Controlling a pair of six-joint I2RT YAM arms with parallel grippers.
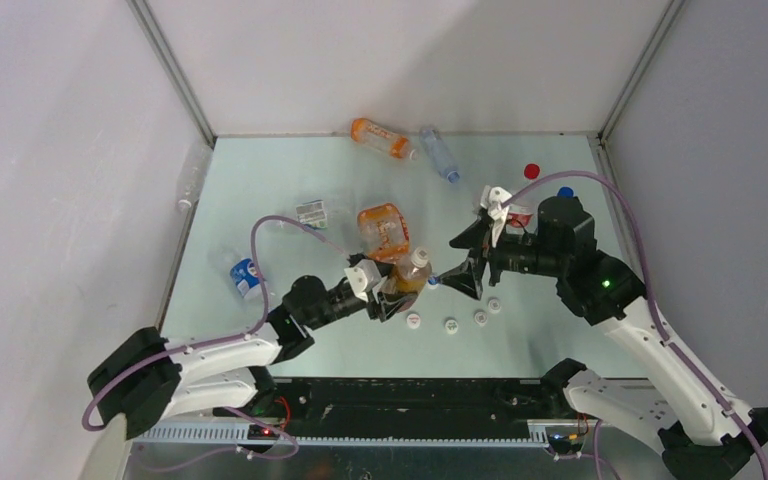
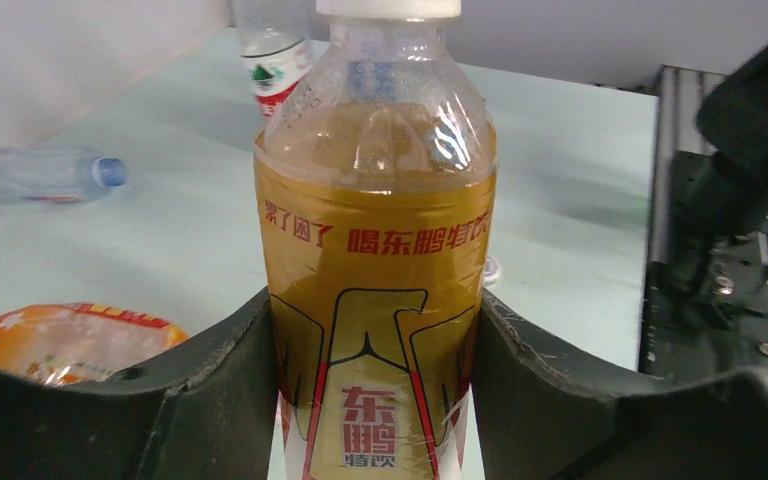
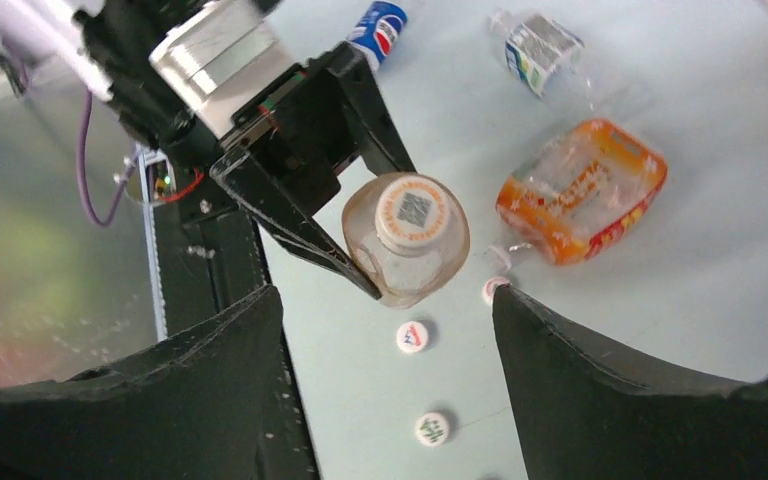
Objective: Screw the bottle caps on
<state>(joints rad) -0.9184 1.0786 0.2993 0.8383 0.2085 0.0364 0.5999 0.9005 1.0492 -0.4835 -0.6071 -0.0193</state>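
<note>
Pale table [image 1: 290, 170] strewn with bottles [image 1: 383, 138], caps [image 1: 451, 326].

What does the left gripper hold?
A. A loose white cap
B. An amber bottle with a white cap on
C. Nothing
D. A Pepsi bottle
B. In the left wrist view, the left gripper has a finger pressed against each side of the amber bottle, which has a white cap on its neck.

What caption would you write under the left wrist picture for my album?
Left gripper clamps an upright amber bottle, its white cap on top.
</note>
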